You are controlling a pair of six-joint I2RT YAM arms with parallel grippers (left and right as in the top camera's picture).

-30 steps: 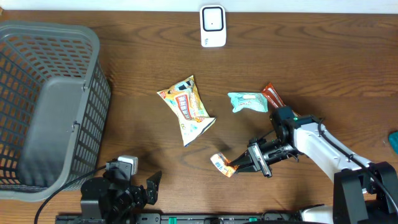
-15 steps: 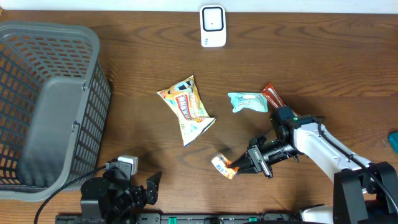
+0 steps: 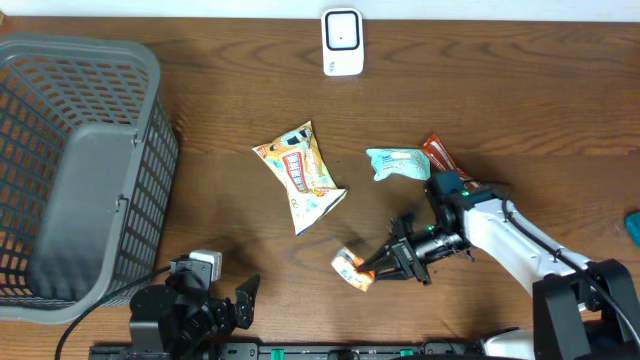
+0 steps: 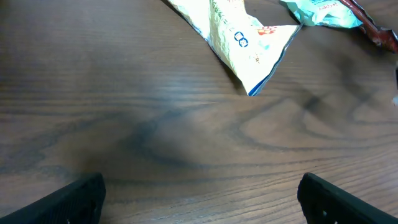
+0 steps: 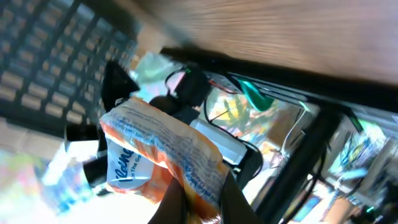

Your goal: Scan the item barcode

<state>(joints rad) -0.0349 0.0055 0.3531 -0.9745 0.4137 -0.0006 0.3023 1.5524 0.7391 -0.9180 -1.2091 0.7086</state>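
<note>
The item, a small orange and white packet [image 3: 350, 270] with blue lettering, hangs above the table in my right gripper [image 3: 376, 268], which is shut on its orange edge. In the right wrist view the packet [image 5: 158, 155] fills the middle, pinched between the dark fingers [image 5: 180, 202]. The white barcode scanner [image 3: 342, 42] stands at the table's far edge, well away from the packet. My left gripper [image 4: 202, 202] is open and low over bare wood near the front edge, with nothing between its fingers.
A grey mesh basket [image 3: 120, 60] takes up the left side. A yellow snack bag [image 3: 300, 175] lies mid-table, with a teal packet [image 3: 398, 163] and a red-orange bar [image 3: 438, 155] to its right. A teal object [image 3: 633, 225] shows at the right edge.
My right gripper has shifted a little to the left with the packet in it. The left arm has not moved.
</note>
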